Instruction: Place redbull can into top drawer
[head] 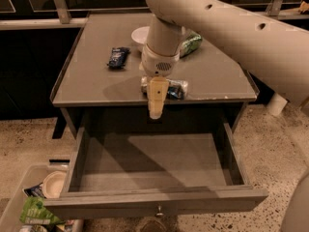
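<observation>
The slim silver redbull can (176, 88) with blue patches lies on its side near the grey bench's (96, 83) front edge. The cream end effector (157, 100) hangs just in front of it, above the pulled-out wide grey top drawer (154, 197). Whether it is open or gripping anything cannot be told.

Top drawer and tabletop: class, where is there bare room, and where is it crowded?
The top drawer has a bare floor between its walls. The tabletop is bare left of the snack packet and at its front right corner. Crowded: front middle, where the gripper hangs at the redbull can, and the back, with bowl and green can.
</observation>
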`<state>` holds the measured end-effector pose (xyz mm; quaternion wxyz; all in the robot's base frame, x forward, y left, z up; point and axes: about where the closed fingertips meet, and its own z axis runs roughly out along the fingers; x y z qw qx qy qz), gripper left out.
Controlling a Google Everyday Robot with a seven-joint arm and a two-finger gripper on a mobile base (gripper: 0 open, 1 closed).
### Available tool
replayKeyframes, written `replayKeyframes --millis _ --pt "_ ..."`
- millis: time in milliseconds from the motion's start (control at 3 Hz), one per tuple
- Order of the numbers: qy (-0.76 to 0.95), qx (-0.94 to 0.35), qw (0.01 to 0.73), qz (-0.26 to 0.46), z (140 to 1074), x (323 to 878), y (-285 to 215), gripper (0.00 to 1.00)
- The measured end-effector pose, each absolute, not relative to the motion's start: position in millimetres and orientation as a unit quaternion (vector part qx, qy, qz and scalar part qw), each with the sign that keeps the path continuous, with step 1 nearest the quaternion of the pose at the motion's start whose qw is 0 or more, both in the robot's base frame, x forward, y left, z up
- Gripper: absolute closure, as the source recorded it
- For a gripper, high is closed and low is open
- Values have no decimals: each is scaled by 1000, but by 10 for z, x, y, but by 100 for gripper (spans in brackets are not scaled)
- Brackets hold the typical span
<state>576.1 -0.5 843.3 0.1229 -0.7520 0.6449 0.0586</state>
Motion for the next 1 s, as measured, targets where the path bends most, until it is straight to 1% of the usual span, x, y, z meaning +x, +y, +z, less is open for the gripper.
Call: replayKeyframes --millis 333,667,1000 --pt "639 -753 142 63 8450 5695 6 0" --pt "639 -753 142 63 8450 5695 7 0" --pt "657 -739 137 65 8366 5770 -141 0"
